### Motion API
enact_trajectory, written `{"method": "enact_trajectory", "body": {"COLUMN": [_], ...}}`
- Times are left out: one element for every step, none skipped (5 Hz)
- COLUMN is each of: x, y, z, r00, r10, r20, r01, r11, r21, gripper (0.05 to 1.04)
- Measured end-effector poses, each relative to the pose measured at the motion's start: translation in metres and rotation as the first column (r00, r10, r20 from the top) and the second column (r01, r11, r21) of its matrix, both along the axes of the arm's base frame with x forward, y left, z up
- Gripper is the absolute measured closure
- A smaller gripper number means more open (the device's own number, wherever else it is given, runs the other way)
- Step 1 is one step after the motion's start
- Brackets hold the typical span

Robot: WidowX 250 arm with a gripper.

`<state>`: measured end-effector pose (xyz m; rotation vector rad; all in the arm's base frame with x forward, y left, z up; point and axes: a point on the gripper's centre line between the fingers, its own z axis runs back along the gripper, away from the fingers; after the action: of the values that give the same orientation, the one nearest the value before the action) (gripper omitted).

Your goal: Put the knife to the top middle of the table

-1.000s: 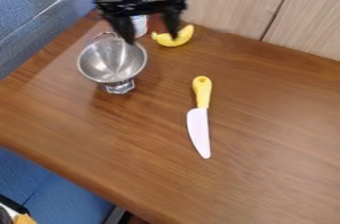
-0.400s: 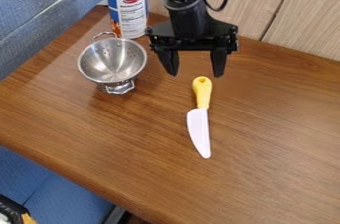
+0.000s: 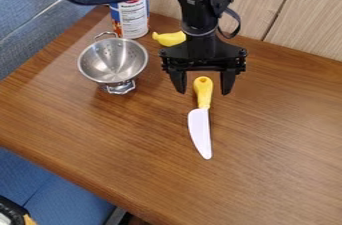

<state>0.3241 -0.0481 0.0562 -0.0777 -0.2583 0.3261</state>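
Note:
My gripper [image 3: 204, 92] hangs over the yellow handle end of the knife, open, with one finger to the left of the handle and the other to the right. The knife [image 3: 200, 128] lies flat on the wooden table [image 3: 280, 134], its yellow handle toward the back and its white blade pointing to the front. Whether the fingertips are level with the handle or above it, I cannot tell.
A metal colander [image 3: 112, 63] stands left of the gripper. Behind it is a can [image 3: 131, 15], with a black cable across its top. A yellow banana [image 3: 168, 38] lies behind the gripper, partly hidden by the arm. Wooden panels border the back edge.
From the upper left, the gripper has come right and toward the front, to the knife's handle. It stays open. The knife, colander and can have not moved.

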Motion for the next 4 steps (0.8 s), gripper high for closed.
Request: {"method": "enact_trajectory", "body": {"x": [0.005, 0.010, 0.016, 0.015], "y": [0.001, -0.004, -0.008, -0.008], "z": [-0.015, -0.025, -0.028, -0.028], "r00": [0.999, 0.999, 0.999, 1.000], "r10": [0.034, 0.034, 0.028, 0.016], "r20": [-0.032, -0.038, -0.028, -0.025], "r01": [-0.033, -0.032, -0.026, -0.014], "r11": [0.999, 0.999, 0.998, 0.998], "r21": [0.018, 0.043, 0.054, 0.066], "gripper": [0.082, 0.133, 0.412, 0.608]}}
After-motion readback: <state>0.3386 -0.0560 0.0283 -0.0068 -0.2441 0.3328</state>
